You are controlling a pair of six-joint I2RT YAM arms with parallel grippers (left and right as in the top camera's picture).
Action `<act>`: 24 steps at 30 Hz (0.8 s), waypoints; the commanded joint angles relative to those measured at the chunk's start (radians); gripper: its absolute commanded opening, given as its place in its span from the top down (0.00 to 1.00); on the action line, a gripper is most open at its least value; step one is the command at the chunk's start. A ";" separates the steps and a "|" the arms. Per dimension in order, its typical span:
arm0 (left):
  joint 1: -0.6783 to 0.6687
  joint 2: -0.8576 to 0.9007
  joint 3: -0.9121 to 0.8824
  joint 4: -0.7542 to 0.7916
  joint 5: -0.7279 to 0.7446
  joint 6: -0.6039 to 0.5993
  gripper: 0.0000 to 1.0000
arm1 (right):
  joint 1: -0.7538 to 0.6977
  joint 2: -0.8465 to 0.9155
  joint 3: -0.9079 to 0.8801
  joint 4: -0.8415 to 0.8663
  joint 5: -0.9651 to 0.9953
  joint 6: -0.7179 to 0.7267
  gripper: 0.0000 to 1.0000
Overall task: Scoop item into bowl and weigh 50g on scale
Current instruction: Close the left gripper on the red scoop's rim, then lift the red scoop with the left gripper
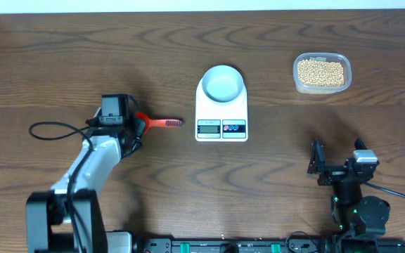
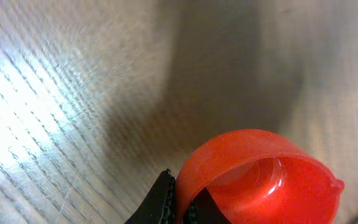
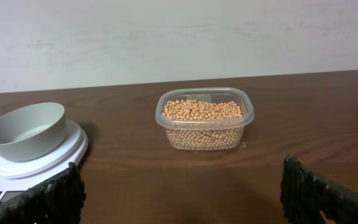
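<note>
My left gripper (image 1: pixel 136 127) is shut on the rim of a red scoop (image 1: pixel 162 122), left of the scale; the scoop's handle points right toward the scale. In the left wrist view the scoop's cup (image 2: pixel 263 177) is empty, with its wall pinched in my left gripper (image 2: pixel 180 190). The pale bowl (image 1: pixel 223 86) sits empty on the white scale (image 1: pixel 221 128). Tan beans (image 1: pixel 320 72) fill a clear tub at the back right. My right gripper (image 1: pixel 327 166) stands open near the front right. From the right wrist view I see bowl (image 3: pixel 25 132), scale (image 3: pixel 67 148) and beans (image 3: pixel 202 111) beyond the open right gripper (image 3: pixel 185 193).
The clear plastic tub (image 1: pixel 321 87) stands about a hand's width right of the scale, and shows again as the tub (image 3: pixel 205 138) ahead of the right gripper. A black cable (image 1: pixel 48 130) loops left of the left arm. Bare wood lies between scale and tub.
</note>
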 commanded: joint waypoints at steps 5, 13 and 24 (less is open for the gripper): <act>-0.002 -0.150 0.010 -0.032 -0.024 0.065 0.93 | 0.006 -0.005 -0.002 -0.003 -0.006 -0.009 0.01; -0.003 -0.322 0.010 -0.068 -0.007 0.064 0.93 | 0.006 -0.005 -0.002 -0.003 -0.006 -0.009 0.01; -0.003 -0.389 0.009 -0.067 0.082 0.035 0.93 | 0.006 -0.005 -0.002 -0.003 -0.006 -0.009 0.01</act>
